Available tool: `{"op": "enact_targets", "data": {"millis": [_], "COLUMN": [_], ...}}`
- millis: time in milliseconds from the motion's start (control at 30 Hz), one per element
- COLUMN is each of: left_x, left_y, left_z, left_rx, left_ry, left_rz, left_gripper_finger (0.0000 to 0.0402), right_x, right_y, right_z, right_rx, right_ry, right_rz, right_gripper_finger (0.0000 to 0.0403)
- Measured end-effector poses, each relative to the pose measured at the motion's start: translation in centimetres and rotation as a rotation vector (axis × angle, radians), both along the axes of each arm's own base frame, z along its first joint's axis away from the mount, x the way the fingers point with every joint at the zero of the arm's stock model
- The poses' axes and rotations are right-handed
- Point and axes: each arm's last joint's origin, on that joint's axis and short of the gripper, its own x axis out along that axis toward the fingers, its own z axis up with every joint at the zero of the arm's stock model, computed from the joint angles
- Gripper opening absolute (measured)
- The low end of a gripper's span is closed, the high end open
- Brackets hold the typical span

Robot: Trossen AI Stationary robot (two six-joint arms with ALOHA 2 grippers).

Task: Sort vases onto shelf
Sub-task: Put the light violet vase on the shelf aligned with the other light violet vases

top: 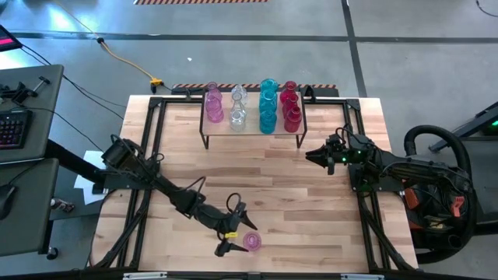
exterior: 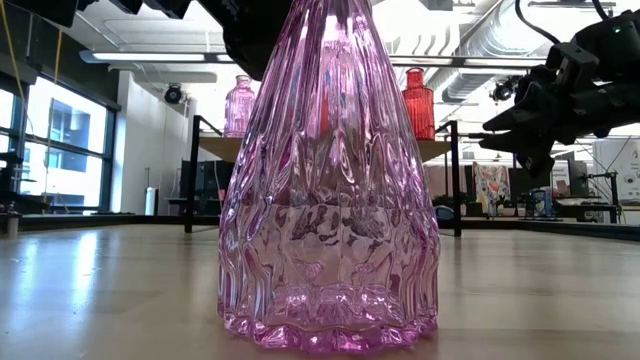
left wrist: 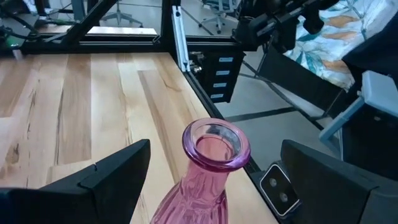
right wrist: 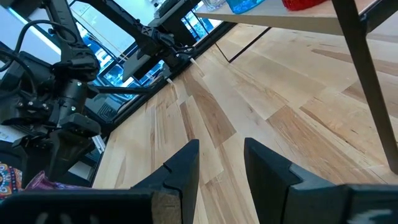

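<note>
- My left gripper [top: 236,233] sat wide open around the pink vase [top: 253,241], not touching.
- Right gripper [top: 313,155] hung empty, slightly parted, beside the shelf [top: 253,134].

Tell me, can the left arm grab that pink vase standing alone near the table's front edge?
Probably yes: the left gripper is open with its fingers either side of the pink vase, not gripping it.
</note>
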Motion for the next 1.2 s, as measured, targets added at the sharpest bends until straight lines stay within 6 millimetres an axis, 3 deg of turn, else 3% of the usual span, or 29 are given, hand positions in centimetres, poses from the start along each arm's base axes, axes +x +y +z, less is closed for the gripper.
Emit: {"op": "enact_targets", "data": {"millis": [333, 1200], "left_x": [0.31, 0.33], "left_y": [0.51, 0.44], "left_z": [-0.01, 0.16], "left_rx": [-0.004, -0.019], "left_ry": [0.004, -0.009], "left_rz": [-0.027, -0.044], "left_gripper_finger": [0.0343, 0.0209], "right_x": [0.0, 0.0], "right_y": [0.0, 0.0], "right_z": [-0.01, 0.0], "right_rx": [0.0, 0.0], "right_ry": [0.001, 0.0], "right_rz": [0.0, 0.0], "right_gripper_finger": [0.0108, 0.0108]}}
